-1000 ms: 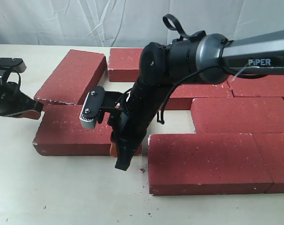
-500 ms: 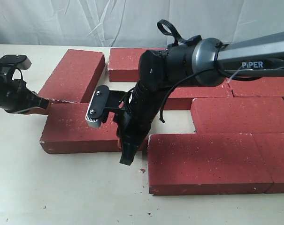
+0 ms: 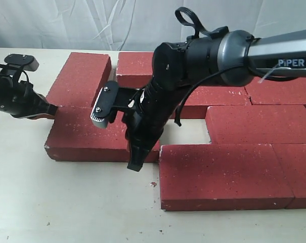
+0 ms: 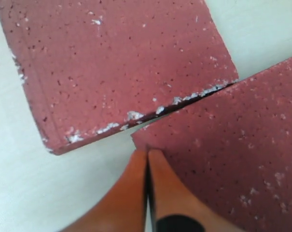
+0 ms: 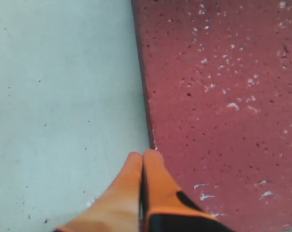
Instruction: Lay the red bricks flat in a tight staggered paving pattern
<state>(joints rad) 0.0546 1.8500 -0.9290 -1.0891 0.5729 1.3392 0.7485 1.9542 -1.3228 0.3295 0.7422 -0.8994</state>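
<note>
Dark-red and white-speckled, the red bricks (image 3: pixel 254 124) lie flat on the pale table (image 3: pixel 67 207), and those on the right are fitted close in offset rows. One loose brick (image 3: pixel 84 136) sits at front left, its back edge against an angled brick (image 3: pixel 79 81) with a chipped whitish rim. A patch of bare table shows between it and the middle row. My left gripper (image 3: pixel 49 110) is at the loose brick's far-left corner. In the left wrist view its orange fingers (image 4: pixel 131 193) are pressed together, tips right on that corner where the two bricks meet. My right gripper (image 3: pixel 134 164) points down at the loose brick's front-right end, just beside the big front brick (image 3: pixel 223 174). Its fingers (image 5: pixel 158 183) are together too, tips at the brick's edge, though I cannot tell if they touch it.
</note>
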